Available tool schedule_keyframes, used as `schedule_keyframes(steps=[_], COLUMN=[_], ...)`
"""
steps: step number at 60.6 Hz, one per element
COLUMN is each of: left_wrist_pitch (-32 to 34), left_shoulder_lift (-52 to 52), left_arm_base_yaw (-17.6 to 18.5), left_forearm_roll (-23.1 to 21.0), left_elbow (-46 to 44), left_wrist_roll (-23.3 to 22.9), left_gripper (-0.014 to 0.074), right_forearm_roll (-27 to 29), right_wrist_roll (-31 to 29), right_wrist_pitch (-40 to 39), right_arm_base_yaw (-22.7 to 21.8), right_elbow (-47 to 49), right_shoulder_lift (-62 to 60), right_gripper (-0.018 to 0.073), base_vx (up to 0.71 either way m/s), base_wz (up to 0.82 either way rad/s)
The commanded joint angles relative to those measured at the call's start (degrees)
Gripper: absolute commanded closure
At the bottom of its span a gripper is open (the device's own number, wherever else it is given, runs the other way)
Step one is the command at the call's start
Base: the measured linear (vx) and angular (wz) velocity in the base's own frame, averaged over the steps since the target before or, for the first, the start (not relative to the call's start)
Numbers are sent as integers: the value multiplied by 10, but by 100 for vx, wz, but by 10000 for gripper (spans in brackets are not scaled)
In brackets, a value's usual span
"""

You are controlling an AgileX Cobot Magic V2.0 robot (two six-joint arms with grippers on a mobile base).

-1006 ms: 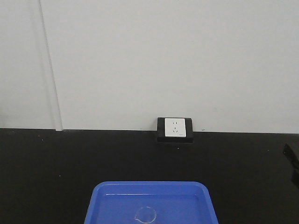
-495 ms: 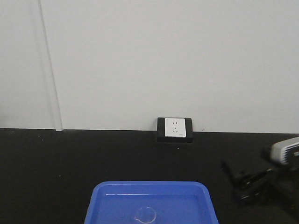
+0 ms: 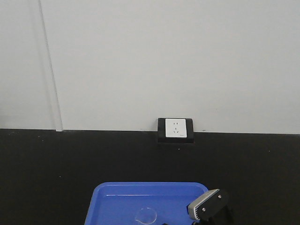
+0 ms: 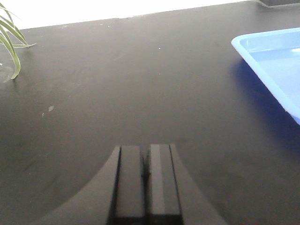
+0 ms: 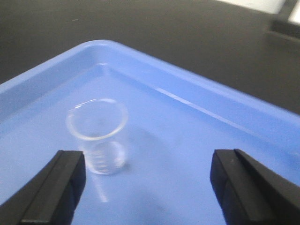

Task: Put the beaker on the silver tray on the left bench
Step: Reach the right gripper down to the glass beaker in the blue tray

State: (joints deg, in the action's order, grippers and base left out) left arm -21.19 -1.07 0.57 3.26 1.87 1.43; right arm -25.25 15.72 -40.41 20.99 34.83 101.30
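While your left jaws rest pressed together, the right jaws spread wide to straddle the upright beaker.

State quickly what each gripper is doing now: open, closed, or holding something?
Left gripper: closed, holding nothing.
Right gripper: open, empty; the beaker stands ungripped in the blue tray.

Blue tray front-ctr, wall socket behind; green leaves at edge.
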Motion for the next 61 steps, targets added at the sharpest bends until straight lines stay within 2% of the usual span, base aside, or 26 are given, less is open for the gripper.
schedule_keyframes(steps=[1,15,24,37,54,61], left_wrist_pitch=[43,43,43,43,43,43], left_shoulder_lift=[-4,-4,-4,-4,-4,-4], left_arm_base_yaw=[3,3,3,3,3,3], left_forearm_roll=[-2,-2,-2,-2,-2,-2], left_elbow=[11,11,11,11,11,11], left_wrist_roll=[-1,-1,-1,-1,-1,-1], left_gripper=[595,595,595,595,595,595], right_forearm_roll=[-8,-64,-94,-142,-155,-160], right_wrist_roll=[-9,2,56,92,111,124], right_wrist_pitch=[-92,-119,-132,-139,-164,-165], right_arm_base_yaw=[0,1,1,1,2,2], right_elbow=[18,65,114,175,237,248], right_shoulder_lift=[10,77,118,175,221,229], right_gripper=[-26,-26,-26,-26,-18,30], base_vx=[0,0,0,0,0,0], base_wz=[0,0,0,0,0,0])
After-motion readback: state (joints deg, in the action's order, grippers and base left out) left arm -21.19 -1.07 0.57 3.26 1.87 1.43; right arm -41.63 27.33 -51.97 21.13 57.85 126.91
